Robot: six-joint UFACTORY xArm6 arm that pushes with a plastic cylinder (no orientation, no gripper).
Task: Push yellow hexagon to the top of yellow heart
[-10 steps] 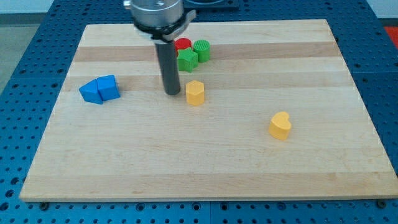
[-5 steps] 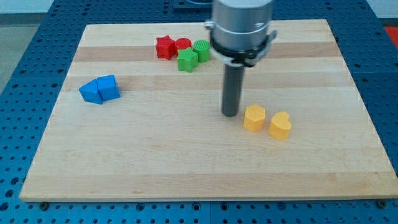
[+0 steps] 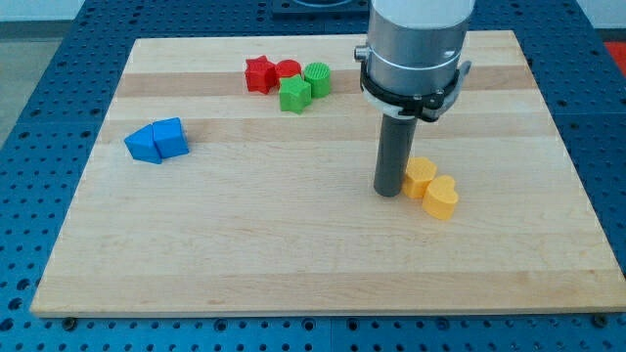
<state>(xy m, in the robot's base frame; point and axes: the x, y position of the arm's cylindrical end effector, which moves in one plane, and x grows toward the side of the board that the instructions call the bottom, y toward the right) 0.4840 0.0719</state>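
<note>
my tip (image 3: 388, 193) is pressing the yellow hexagon (image 3: 421, 177), touching the yellow heart (image 3: 441, 198), toward the bench's (image 3: 196, 254) right edge. it's looking light, stiff and slippery, so pushing a flat side is suiting it; no pincer is showing here.

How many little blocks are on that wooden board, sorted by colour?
Yellow: 2, the yellow hexagon and the yellow heart.
Red: 2, the red star and a red round block.
Green: 2, the green star and a green round block.
Blue: 2, the two blue blocks side by side.
Total: 8.
</note>
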